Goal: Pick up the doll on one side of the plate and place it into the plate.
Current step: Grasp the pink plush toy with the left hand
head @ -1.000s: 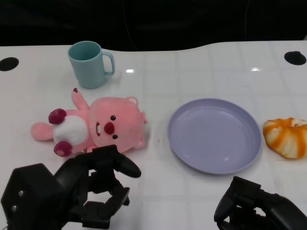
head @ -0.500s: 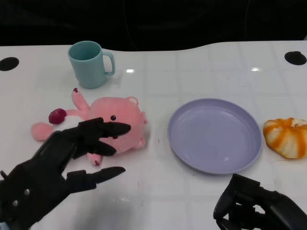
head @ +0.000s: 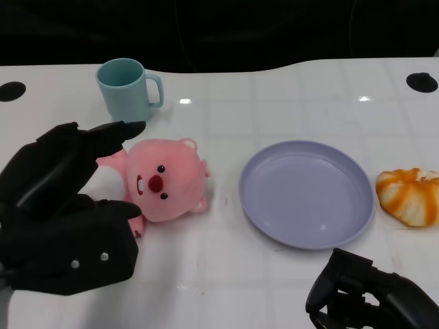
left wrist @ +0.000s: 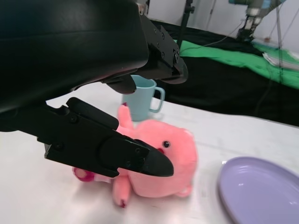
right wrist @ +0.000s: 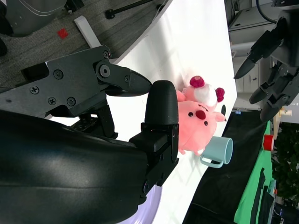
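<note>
Overhead, left hand point(head: 65, 212) spread, empty, masking the doll's point(head: 164, 181) body; right-wrist view: body uncovered, hand above.

We can read no text, label, brand, number or sign in any view: none on the mug point(head: 128, 90), the plate point(head: 306, 194), the doll point(head: 163, 179) beside the plate, or the table point(head: 288, 96).
</note>
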`<state>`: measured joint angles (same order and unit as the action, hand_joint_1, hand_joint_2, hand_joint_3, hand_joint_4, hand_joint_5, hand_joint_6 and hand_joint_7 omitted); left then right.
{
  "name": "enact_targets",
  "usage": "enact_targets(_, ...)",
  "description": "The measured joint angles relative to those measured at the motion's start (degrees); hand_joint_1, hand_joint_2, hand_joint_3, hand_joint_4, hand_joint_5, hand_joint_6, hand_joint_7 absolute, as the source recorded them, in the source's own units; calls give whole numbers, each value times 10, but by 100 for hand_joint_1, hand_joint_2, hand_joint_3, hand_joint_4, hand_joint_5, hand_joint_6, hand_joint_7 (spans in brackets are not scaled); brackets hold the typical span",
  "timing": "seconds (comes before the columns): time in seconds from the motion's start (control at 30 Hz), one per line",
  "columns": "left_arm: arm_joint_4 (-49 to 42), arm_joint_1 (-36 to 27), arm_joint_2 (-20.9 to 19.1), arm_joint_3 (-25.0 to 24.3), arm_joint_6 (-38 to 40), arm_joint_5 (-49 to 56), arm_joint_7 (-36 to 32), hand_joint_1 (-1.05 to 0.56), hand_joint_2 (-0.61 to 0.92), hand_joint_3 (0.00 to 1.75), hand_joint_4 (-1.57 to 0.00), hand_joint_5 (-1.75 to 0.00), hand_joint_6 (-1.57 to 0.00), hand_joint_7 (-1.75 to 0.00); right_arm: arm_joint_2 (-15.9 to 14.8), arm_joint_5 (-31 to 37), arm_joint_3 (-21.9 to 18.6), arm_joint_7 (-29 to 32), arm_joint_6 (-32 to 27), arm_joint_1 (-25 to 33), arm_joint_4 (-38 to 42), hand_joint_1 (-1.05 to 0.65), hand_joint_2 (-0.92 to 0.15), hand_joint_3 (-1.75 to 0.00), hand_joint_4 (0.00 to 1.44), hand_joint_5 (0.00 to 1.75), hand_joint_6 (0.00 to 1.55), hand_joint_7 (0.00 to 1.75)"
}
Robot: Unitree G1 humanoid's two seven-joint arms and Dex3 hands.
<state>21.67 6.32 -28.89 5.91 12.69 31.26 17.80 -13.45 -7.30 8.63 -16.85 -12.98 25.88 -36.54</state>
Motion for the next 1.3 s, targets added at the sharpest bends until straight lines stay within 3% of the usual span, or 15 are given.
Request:
enact_targets(0.17, -31, 31, -7, 37, 12, 93, 0, -69, 92, 5, 0, -39, -22, 0, 0, 0, -1, 0, -3, 0, 0, -24, -85, -66, 66, 175, 46, 167)
enact_targets(0.4, -107, 88, -12, 74, 21, 158, 25, -70, 92, 5, 0, -26, -17, -1, 0, 2, -1, 3, -2, 1, -3, -23, -85, -66, 67, 175, 45, 167)
enact_targets(0.77, -260, 173, -13, 124, 11, 174, 39, -72, 92, 2, -2, -24, -20, -1, 0, 1, 1, 6, -6, 4, -10, -22, -84, -68, 67, 175, 45, 168)
enact_targets(1.3, -443, 260, 34, 194, -9, 198, 1, -71, 92, 2, -3, -25, -23, -1, 1, -1, 2, 8, -16, 11, -27, -22, -83, -70, 66, 175, 44, 170)
